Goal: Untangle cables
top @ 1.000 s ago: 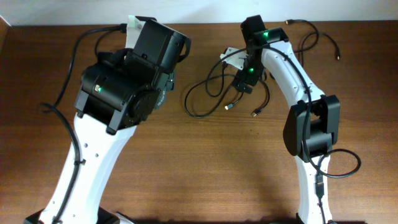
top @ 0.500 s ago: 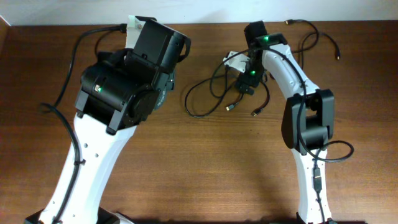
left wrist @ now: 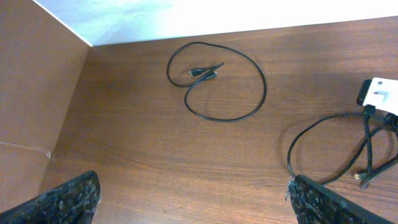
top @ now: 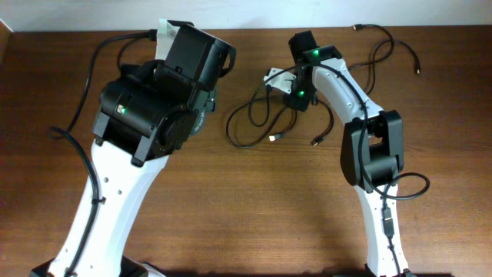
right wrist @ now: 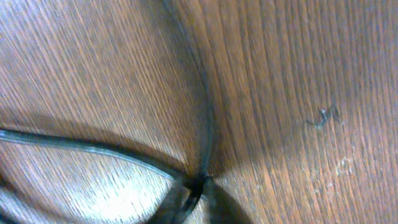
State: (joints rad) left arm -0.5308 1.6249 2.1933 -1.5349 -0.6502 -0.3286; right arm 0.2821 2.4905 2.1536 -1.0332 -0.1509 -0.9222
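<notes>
A tangle of thin black cables (top: 265,111) lies on the brown table between the arms, its loops and loose plug ends spread out. My right gripper (top: 296,96) is down at the tangle's right edge. In the blurred right wrist view its jaws (right wrist: 198,186) are pinched together on a cable strand (right wrist: 205,124) where two strands meet. Another cable (left wrist: 217,81) lies alone in a loose loop in the left wrist view, with the tangle (left wrist: 367,149) at the right edge. My left gripper (left wrist: 202,202) hangs open over bare wood, apart from all cables.
One more thin cable (top: 384,46) curls near the table's far right edge. A white part (left wrist: 380,93) of the right gripper shows in the left wrist view. The left arm's bulky body (top: 154,108) covers the left part of the table. A wall rises along the back edge.
My right gripper has gone from open to shut on a strand and shifted left and down. The tangle was drawn slightly left with it. The left arm has not moved.
</notes>
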